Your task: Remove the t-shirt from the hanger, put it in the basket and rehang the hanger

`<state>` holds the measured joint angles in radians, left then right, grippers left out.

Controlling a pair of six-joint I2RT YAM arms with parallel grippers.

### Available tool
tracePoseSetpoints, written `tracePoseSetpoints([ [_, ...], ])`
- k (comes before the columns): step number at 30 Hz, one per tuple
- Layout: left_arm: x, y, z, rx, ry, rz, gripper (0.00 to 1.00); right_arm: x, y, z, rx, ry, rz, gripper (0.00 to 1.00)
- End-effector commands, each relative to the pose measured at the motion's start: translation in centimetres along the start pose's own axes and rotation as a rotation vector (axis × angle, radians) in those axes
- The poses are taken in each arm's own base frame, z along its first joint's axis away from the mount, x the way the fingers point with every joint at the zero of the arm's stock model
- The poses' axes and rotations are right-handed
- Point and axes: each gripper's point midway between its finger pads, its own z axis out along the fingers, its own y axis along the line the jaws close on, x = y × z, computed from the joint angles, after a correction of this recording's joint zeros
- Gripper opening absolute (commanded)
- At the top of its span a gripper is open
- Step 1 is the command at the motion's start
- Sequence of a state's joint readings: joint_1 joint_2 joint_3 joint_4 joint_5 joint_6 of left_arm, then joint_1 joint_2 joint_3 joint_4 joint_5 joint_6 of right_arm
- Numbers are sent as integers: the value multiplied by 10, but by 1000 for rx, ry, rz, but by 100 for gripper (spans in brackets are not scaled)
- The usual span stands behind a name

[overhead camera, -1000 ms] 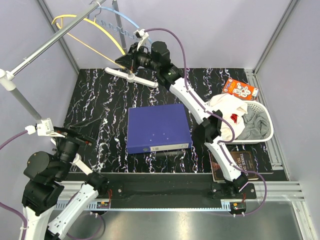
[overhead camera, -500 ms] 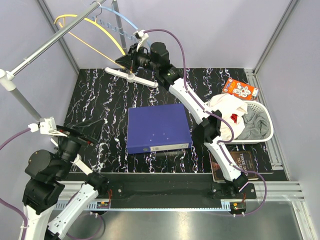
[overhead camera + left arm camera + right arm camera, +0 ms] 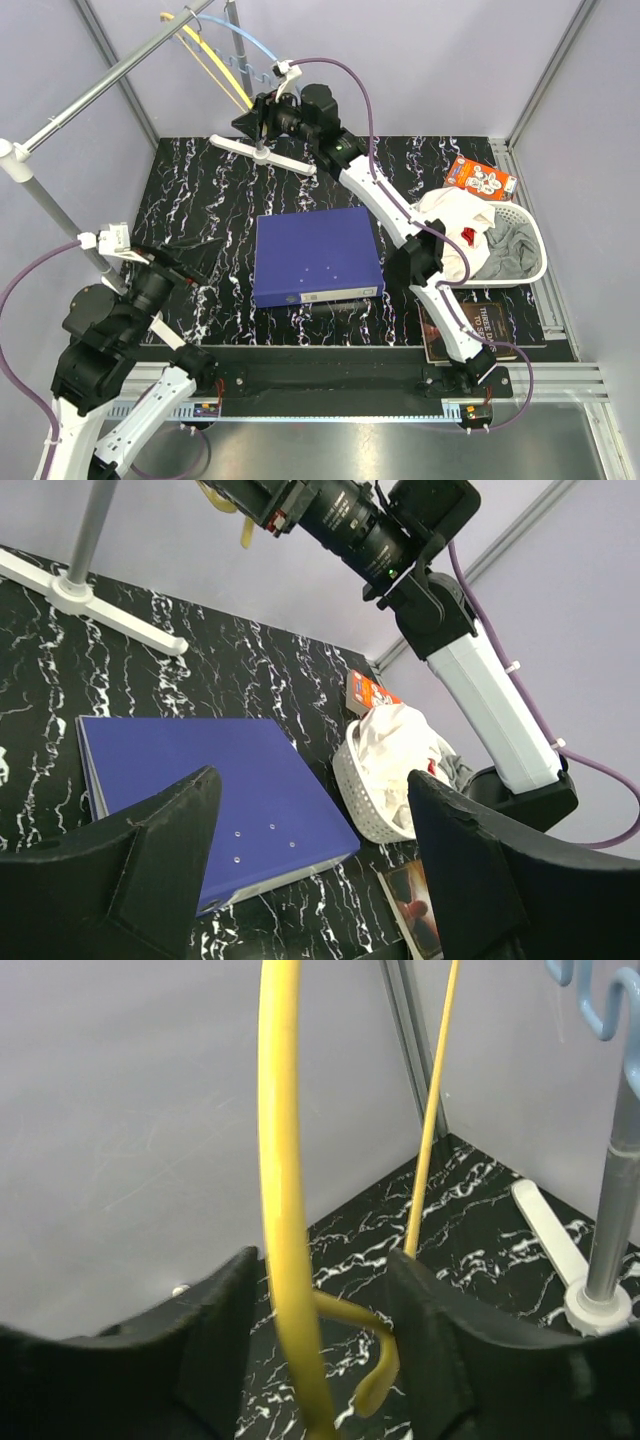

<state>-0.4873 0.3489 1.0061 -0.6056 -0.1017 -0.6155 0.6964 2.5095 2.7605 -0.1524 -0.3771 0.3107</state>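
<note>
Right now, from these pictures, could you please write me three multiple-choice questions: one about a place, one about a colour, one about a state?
1. In the top view, where does the white basket stand relative to the blue binder?
A) left of it B) right of it C) on top of it
2. What colour is the hanger that passes through the right gripper?
A) red B) green C) yellow
3. How is the left gripper?
A) open and empty B) shut on the binder C) shut on the hanger

Answers: 1 B, the basket sits to the binder's right, apart from it. 2 C, the right wrist view shows a yellow bar there. 3 A, its jaws stand wide apart with nothing between.
</note>
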Motion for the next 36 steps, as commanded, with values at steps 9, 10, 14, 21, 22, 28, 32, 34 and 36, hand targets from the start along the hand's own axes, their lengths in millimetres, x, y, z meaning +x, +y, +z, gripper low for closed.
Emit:
tracePoseSetpoints([
  [9,27,-21,20,95,158,-17,80,-95,7,-99,324,19,-60,100],
  [10,30,-22,22,100,174,-17,80,-94,6,-108,358,37,-58,100],
  [14,37,-24,30,110,206,-21,81,-82,-10,-160,559,142,-54,100],
  [21,74,-27,49,164,333,-65,84,-17,5,-265,705,290,89,100],
  [22,81,-27,52,171,354,-76,84,-16,13,-270,673,259,110,100],
  [28,130,-30,62,254,492,-221,86,55,75,-337,486,284,327,100],
  [32,167,-25,55,324,539,-270,88,74,128,-371,237,185,494,100],
  [34,174,-30,42,391,546,-290,88,100,129,-382,214,163,578,100],
  [36,187,-25,28,434,547,-307,89,115,130,-401,200,115,613,100],
])
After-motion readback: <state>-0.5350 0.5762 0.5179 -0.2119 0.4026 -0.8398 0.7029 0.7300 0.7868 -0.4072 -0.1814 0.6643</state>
